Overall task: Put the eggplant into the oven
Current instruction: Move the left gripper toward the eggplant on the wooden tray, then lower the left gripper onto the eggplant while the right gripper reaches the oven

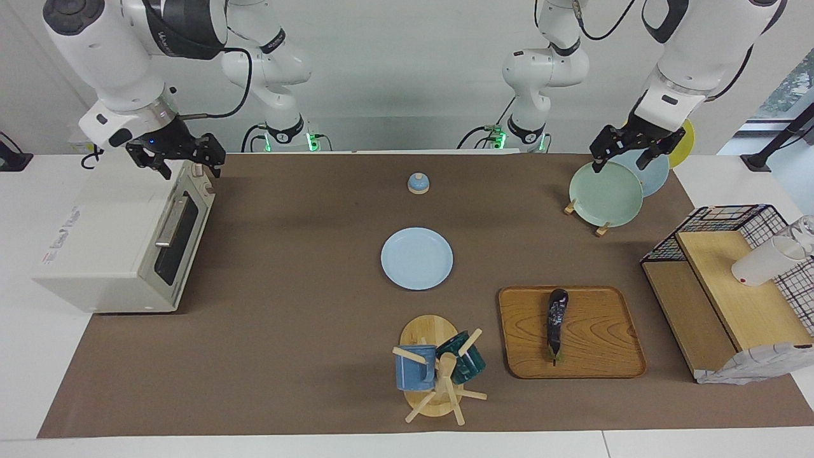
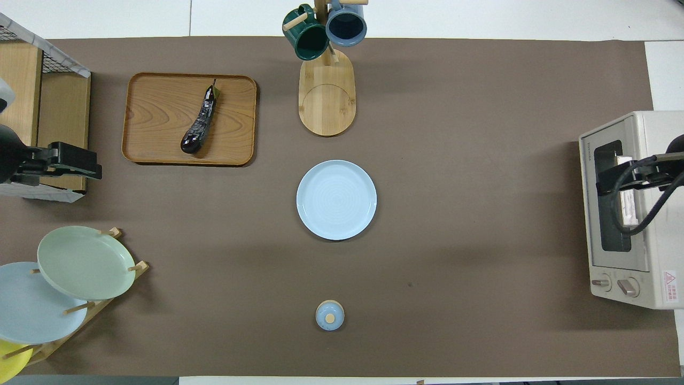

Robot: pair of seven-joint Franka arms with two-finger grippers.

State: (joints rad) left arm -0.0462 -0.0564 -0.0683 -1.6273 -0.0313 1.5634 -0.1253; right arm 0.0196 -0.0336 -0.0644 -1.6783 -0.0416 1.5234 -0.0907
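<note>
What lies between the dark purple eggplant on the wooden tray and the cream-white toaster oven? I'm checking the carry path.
Overhead, the round light-blue plate and the wooden mug stand's base lie between eggplant and oven; otherwise bare brown mat.

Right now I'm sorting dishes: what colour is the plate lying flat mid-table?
Pale blue plate, plain; the overhead view shows it best.
</note>
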